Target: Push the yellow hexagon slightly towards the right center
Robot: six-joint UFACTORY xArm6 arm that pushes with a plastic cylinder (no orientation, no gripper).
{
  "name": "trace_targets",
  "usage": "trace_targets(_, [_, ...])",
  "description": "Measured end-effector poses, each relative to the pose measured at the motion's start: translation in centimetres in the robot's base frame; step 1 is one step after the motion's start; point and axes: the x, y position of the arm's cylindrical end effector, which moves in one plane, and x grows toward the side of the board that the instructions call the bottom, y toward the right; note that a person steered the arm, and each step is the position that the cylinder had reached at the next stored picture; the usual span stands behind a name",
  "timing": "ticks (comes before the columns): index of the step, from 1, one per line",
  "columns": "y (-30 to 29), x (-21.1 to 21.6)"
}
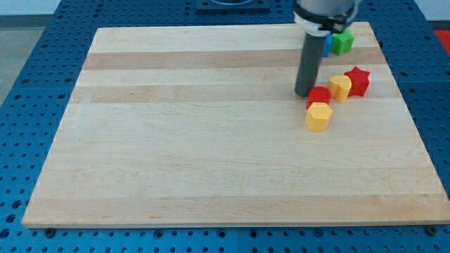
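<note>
The yellow hexagon [318, 116] lies on the wooden board [211, 140] at the view's right, a little above mid-height. A small red block [320, 95] touches its top side. A second yellow block [341, 87] and a red star [357, 81] sit just to the right of that. My tip [304, 93] stands on the board just left of the small red block, up and to the left of the yellow hexagon, not touching the hexagon.
A green block [342, 42] and a blue block [326, 45], partly hidden behind the rod, sit near the board's top right corner. A blue perforated table [28, 105] surrounds the board.
</note>
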Motion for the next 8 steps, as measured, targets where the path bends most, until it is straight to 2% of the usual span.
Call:
trace_targets(1, [-0.6,0.1])
trace_targets(2, [-4.5,1.5])
trace_targets(3, [-4.5,5.3])
trace_targets(4, [-2.1,5.9])
trace_targets(6, [4.1,2.7])
trace_targets(7, [1.7,4.1])
trace_targets(8, [-2.7,7.8])
